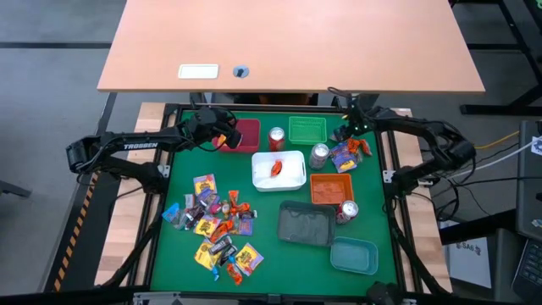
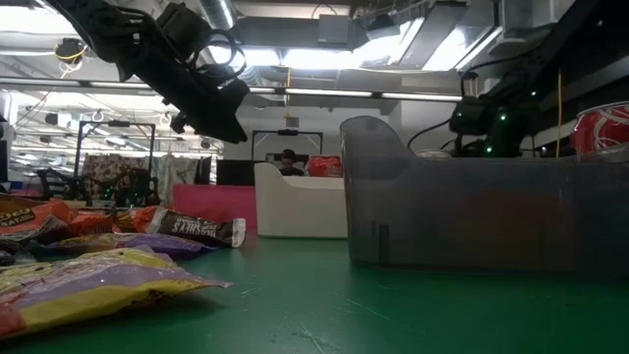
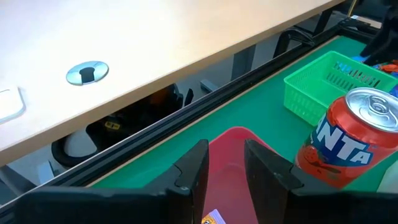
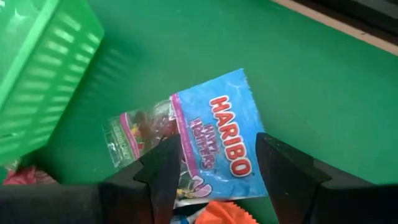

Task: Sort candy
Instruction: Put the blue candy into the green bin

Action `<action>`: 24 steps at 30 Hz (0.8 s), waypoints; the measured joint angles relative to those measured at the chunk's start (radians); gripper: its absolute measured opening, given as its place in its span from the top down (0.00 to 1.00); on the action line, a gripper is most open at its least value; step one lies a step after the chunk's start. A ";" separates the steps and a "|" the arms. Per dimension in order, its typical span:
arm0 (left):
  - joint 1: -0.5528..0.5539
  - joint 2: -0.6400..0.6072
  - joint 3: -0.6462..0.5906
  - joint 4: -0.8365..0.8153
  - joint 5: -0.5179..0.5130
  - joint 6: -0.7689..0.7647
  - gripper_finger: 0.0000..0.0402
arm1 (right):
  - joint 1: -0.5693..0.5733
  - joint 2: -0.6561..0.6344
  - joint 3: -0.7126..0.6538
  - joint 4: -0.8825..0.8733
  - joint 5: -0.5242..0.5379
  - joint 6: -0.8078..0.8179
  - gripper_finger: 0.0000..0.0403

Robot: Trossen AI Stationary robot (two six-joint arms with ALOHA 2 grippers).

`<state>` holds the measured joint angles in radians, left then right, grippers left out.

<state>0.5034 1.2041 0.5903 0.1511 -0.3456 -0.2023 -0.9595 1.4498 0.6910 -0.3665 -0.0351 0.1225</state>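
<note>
A: Where are your end effectors, and what do they hold?

B: Starting with the green worktop (image 1: 262, 254): my left end effector (image 1: 227, 138) hangs over the red tray (image 1: 247, 134) at its far left. Its fingers (image 3: 193, 171) stand a narrow gap apart, and a scrap of yellow wrapper shows just below them; I cannot tell whether they pinch it. My right end effector (image 1: 345, 131) hovers at the far right, fingers (image 4: 163, 163) about half open, empty, over a blue Haribo bag (image 4: 214, 140).

A: And the candy?

B: Most lies in a loose pile (image 1: 216, 227) on the near left. A small cluster (image 1: 349, 152) sits beside the green basket (image 1: 306, 129), and one orange piece (image 1: 276, 169) lies in the white tray (image 1: 292, 180).

A: What does one view add over another?

B: My left wrist view reads the Fanta can (image 3: 348, 140) next to the red tray. The low view shows the candy pile edge-on, a grey tray (image 2: 472, 211) close up.
</note>
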 joint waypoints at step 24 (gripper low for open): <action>0.000 0.000 0.000 0.000 0.023 0.000 0.77 | 0.064 0.064 0.000 0.014 0.094 -0.034 0.57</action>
<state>0.5034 1.2041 0.5903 0.1513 -0.3222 -0.2020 -0.8955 1.5139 0.6914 -0.3529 0.0593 0.0890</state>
